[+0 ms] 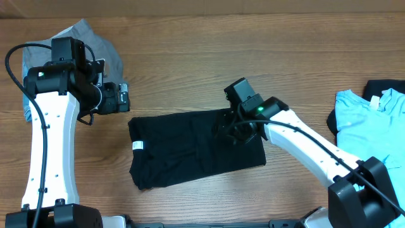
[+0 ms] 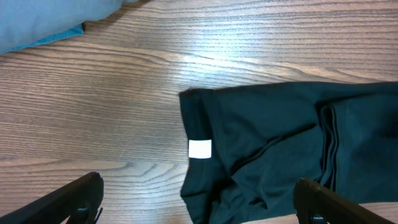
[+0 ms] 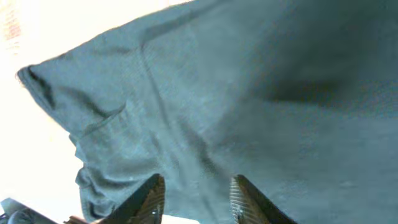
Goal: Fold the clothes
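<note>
**foldbot_fan:** Where was everything at that point? Left side first pls.

**yam_tinkerer:** Far left, a folded grey garment (image 1: 95,41) sat on the table (image 1: 190,57), nobody touching it. The left hand (image 1: 124,97) hung near it over bare wood, fingers spread as wide as they go, nothing in them. The black T-shirt (image 1: 190,149) lay mid-table, already a rough rectangle. Its long axis ran left to right with a slight tilt, white label (image 1: 137,146) at the left end.

**foldbot_fan:** And the other one?

**yam_tinkerer:** The right hand (image 1: 235,130) was above the shirt's right end, fingers parted a bit. I couldn't see any fold pinched between them in the wrist view. The light blue T-shirt (image 1: 364,120) lay well apart at the far right, not folded.

**foldbot_fan:** So who goes next?

**yam_tinkerer:** Just my guess, but each hand was nearest its own short end. The label end lay right of the left hand and a little toward its base, so any fold across the long axis would turn on that.
</note>
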Action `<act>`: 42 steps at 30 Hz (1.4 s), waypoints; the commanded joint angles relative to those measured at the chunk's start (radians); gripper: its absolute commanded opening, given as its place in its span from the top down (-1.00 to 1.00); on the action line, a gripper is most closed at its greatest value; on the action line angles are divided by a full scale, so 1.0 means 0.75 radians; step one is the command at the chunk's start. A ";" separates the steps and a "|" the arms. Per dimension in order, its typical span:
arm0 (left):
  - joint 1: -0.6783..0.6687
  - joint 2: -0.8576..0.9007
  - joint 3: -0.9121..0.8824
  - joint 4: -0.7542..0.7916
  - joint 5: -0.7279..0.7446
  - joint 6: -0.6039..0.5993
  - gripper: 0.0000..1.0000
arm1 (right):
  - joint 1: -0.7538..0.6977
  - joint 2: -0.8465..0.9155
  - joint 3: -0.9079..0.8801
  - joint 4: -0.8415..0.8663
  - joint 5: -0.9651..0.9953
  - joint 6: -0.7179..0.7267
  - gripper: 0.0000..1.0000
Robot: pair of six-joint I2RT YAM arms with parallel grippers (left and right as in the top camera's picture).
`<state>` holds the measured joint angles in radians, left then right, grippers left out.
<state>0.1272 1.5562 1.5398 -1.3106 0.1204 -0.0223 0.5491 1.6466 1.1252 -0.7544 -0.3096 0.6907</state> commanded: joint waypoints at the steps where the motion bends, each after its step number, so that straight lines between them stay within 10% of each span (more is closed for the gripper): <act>1: 0.013 0.002 0.035 -0.004 0.015 0.036 -1.00 | -0.080 -0.023 -0.001 -0.035 0.013 -0.059 0.56; 11: 0.016 0.002 -0.085 -0.027 0.061 0.035 -0.99 | -0.009 0.026 -0.103 -0.033 -0.008 -0.048 0.65; 30: 0.048 0.348 -0.753 0.553 0.325 0.010 -0.99 | -0.009 0.136 -0.104 0.002 -0.008 -0.048 0.55; 42: 0.047 0.496 -0.864 0.642 0.692 0.493 -0.84 | -0.010 0.136 -0.104 0.012 -0.008 -0.049 0.55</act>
<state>0.1753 1.8099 0.9848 -0.8639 0.5556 0.1921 0.5438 1.7432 1.0508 -0.7532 -0.3145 0.6548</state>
